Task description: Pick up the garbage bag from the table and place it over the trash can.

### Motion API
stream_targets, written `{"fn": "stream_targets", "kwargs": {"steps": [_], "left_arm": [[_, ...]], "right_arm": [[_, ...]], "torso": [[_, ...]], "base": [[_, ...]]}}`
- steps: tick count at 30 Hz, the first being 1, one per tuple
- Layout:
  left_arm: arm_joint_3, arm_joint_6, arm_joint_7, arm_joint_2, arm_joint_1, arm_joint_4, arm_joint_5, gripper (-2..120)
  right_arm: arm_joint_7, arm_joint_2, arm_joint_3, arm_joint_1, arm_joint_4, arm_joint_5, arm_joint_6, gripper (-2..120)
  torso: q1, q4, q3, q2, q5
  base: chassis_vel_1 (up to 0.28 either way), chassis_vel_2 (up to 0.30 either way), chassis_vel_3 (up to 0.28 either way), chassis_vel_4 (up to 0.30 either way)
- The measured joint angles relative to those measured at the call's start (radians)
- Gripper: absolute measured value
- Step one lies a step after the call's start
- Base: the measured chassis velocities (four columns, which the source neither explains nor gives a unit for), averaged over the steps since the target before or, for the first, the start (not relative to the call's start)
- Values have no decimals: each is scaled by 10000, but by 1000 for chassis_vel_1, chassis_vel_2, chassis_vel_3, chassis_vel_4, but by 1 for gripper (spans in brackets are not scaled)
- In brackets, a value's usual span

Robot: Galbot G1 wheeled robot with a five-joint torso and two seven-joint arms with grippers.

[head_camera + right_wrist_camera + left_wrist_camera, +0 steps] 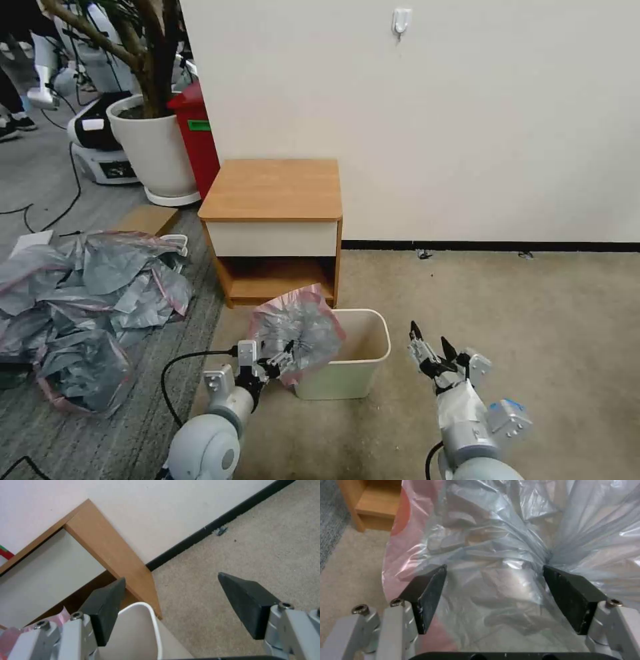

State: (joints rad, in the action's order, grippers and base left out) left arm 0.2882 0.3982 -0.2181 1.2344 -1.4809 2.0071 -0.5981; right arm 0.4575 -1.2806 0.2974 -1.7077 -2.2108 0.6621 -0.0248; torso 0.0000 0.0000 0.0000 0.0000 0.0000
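Garbage bag (297, 333): draped on the trash can's (360, 373) left rim, before the table (273, 190). Left gripper (493, 590): seen released in the wrist view, film between fingers. Right gripper (430, 347): spread, empty, beside can.

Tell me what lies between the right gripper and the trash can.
Nothing: in the head view, bare beige carpet separates the open right gripper from the trash can. The garbage bag drapes the bin's other side, by the left gripper.
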Motion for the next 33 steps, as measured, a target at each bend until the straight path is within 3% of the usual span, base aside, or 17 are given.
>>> {"fn": "stream_targets", "kwargs": {"steps": [10,12,18,23,33], "left_arm": [[-187,646,-538,-377,533,-92,-877,58],[-313,930,-926,-486,775,-98,-1354,55],[-535,1454,-1531,-727,1189,-103,-2108,54],[-825,1896,-2443,-1034,1731,-138,-3263,54],[-1094,2250,-3616,-1220,2288,-207,-4695,54]], "right_arm": [[12,-23,-1,35,85,-7,-4,72],[19,-30,-5,62,116,-9,-5,71],[24,-25,18,105,160,-9,-4,70],[31,-18,93,162,243,5,-7,70],[50,-32,139,290,327,48,-14,70]], "torso": [[0,-1,0,1,0],[1,-1,0,0,0],[1,0,0,0,0],[1,0,0,0,0],[1,0,0,0,0]], "base": [[0,0,0,0],[0,0,0,0],[0,0,0,0],[0,0,0,0],[0,0,0,0]]}}
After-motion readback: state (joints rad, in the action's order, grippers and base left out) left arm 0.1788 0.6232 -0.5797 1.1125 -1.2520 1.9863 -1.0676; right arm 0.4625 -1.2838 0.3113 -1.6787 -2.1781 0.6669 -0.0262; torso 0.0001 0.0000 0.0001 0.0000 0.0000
